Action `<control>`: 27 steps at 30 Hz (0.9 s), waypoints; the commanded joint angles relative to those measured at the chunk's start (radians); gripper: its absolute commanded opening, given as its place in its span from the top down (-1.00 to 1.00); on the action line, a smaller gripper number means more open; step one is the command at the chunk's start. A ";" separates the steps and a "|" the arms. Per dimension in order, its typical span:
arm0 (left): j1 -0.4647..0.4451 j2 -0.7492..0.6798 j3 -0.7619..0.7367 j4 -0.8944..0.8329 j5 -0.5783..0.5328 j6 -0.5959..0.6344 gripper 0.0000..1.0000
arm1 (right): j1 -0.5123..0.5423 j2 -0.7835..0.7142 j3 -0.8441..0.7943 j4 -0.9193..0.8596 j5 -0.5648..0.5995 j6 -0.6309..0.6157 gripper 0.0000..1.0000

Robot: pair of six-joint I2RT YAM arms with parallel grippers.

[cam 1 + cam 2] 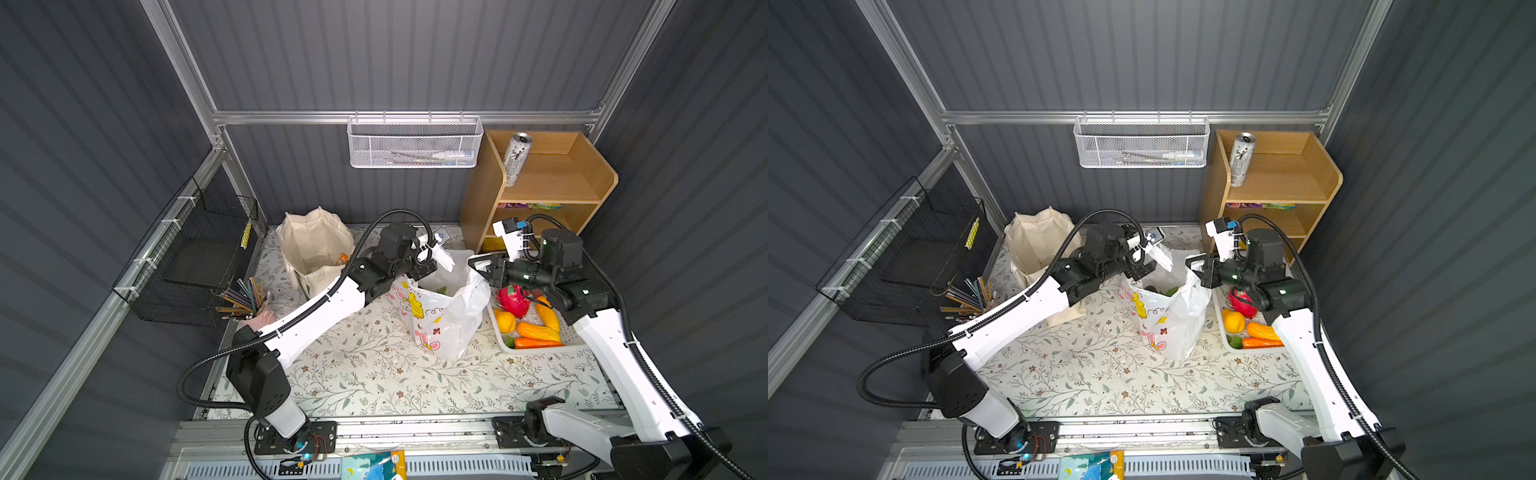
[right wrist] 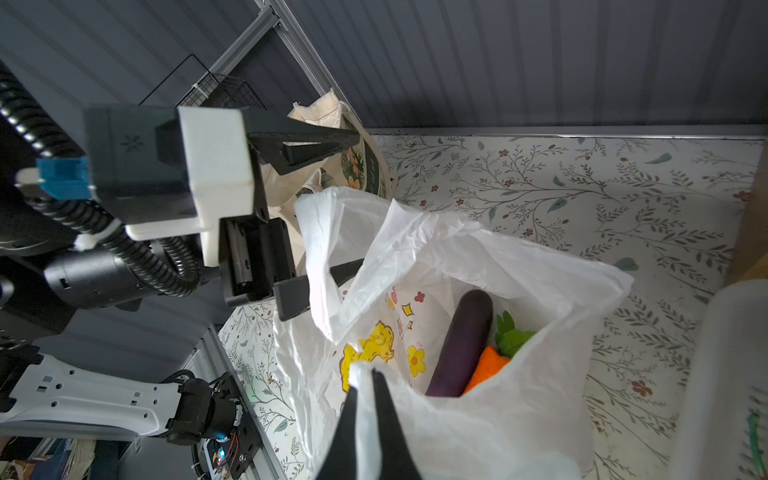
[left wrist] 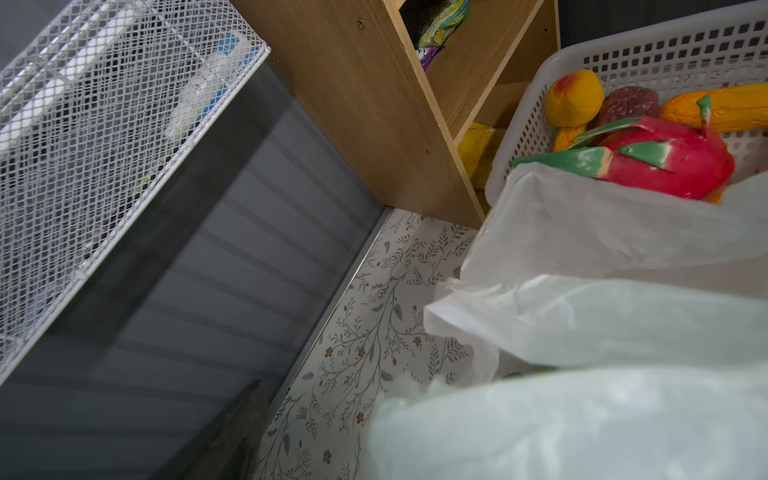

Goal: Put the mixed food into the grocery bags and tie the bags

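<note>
Right gripper (image 2: 365, 379) pinches the plastic bag (image 2: 478, 257) rim (eggplant (image 2: 461, 345) half-buried), left gripper (image 2: 353, 199) spread wide, lower fingertip hidden.

We see the white plastic bag (image 1: 446, 316) standing open on the floral surface (image 1: 374, 374), cartoon prints on its front. The left gripper (image 1: 436, 262) sits at the bag's raised handle, and the right gripper (image 1: 476, 264) pinches the opposite rim. Just right of the bag, a white basket (image 1: 540, 350) holds a pink dragon fruit (image 1: 513, 301), yellow fruits (image 1: 505, 321) and a carrot (image 1: 538, 343). The cream tote (image 1: 316, 249) stands open far left. A silver can (image 1: 516, 160) tops the wooden shelf (image 1: 582, 178).
</note>
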 commanded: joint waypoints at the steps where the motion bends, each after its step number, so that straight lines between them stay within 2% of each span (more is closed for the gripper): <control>1: -0.009 0.019 0.031 0.121 0.079 -0.038 -0.55 | -0.003 -0.006 -0.019 0.035 -0.025 0.014 0.89; 3: -0.008 0.031 0.035 0.163 0.107 -0.100 0.08 | -0.004 -0.006 -0.021 0.037 -0.017 0.015 0.88; 5: -0.005 0.025 0.022 0.213 0.092 -0.168 0.91 | -0.009 -0.003 -0.017 0.039 -0.010 0.016 0.88; 6: -0.003 0.016 0.009 0.238 0.076 -0.199 1.00 | -0.013 0.000 -0.011 0.038 -0.008 0.018 0.87; 9: 0.009 -0.026 -0.024 0.272 0.020 -0.305 1.00 | -0.035 0.005 0.026 0.031 -0.007 0.022 0.86; 16: 0.007 -0.149 -0.098 0.273 -0.130 -0.560 1.00 | -0.060 0.147 0.174 -0.022 -0.031 0.018 0.80; 17: 0.007 -0.163 -0.136 0.275 -0.142 -0.589 1.00 | -0.060 0.159 0.188 -0.037 -0.026 0.018 0.75; 19: 0.006 -0.190 -0.176 0.284 -0.171 -0.665 1.00 | -0.060 0.174 0.212 -0.071 0.027 0.012 0.17; 21: 0.001 -0.200 -0.211 0.301 -0.179 -0.729 1.00 | -0.060 0.146 0.201 -0.058 0.097 0.031 -0.07; 23: -0.006 -0.197 -0.230 0.302 -0.186 -0.777 1.00 | -0.060 0.096 0.185 -0.030 0.158 0.063 -0.19; 27: -0.013 -0.183 -0.277 0.327 -0.174 -0.844 1.00 | -0.040 0.033 0.190 -0.012 0.156 0.121 -0.21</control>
